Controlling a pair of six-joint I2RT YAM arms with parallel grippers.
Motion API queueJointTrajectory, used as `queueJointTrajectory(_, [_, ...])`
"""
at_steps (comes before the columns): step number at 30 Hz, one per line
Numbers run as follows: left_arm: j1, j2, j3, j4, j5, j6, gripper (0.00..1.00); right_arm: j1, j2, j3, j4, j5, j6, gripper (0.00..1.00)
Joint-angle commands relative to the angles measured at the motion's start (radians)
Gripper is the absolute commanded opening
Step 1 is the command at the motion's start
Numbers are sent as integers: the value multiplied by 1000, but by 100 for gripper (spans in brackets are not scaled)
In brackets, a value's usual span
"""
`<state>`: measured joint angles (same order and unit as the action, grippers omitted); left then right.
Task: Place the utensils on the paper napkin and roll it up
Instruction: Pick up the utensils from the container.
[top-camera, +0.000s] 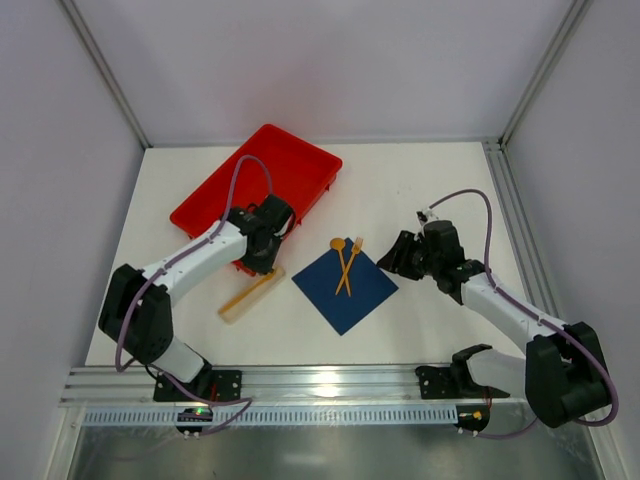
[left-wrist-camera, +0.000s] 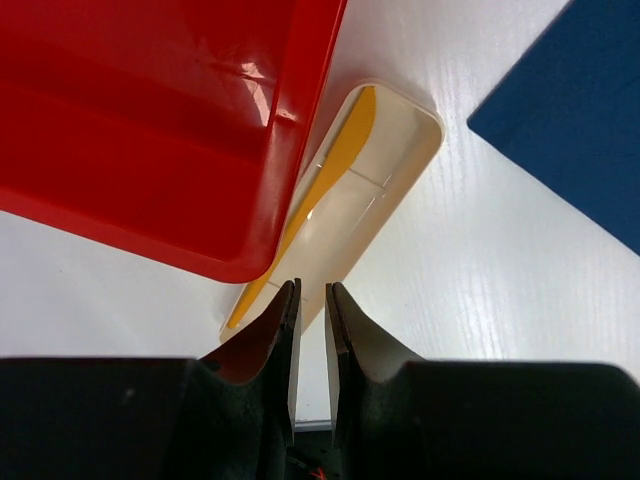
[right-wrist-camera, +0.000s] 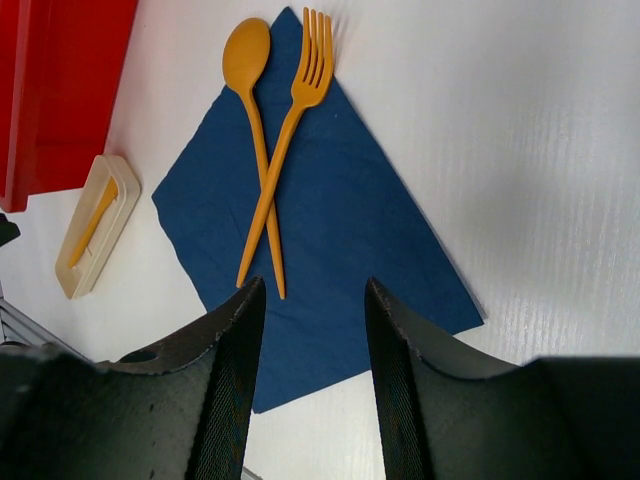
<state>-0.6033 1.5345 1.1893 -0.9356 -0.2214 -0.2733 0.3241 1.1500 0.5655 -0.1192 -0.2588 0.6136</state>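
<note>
The navy paper napkin lies flat at mid-table and also shows in the right wrist view. An orange spoon and an orange fork lie crossed on it, their heads at its far corner. A third orange utensil, a knife, lies in a pale beige case against the red tray's edge. My left gripper hovers over the case, its jaws a narrow gap apart and empty. My right gripper is open and empty just right of the napkin.
The red tray sits at the back left, tilted, with its near edge over the beige case. A metal rail runs along the table's front edge. White walls enclose the sides and back.
</note>
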Motion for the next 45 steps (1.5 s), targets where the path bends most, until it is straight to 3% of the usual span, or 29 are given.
queueJointTrajectory(1, [8, 39, -37, 6, -21, 43, 19, -2, -18, -3, 73, -19, -8, 47])
queueJointTrajectory(7, [10, 59, -109, 51, 7, 68, 20, -5, -47, 27, 20, -5, -57, 47])
queueJointTrajectory(18, [-1, 137, -99, 61, 105, 45, 21, -26, -84, 30, 1, -13, -74, 47])
queueJointTrajectory(26, [-4, 113, -102, 64, 169, 42, 23, -34, -102, 25, -2, -11, -75, 47])
queueJointTrajectory(35, [-1, 128, -80, 31, 37, 78, 22, -42, -114, 13, -2, -16, -78, 47])
queueJointTrajectory(45, [0, 187, -76, 47, 48, 98, 25, -49, -133, 11, -10, -19, -87, 47])
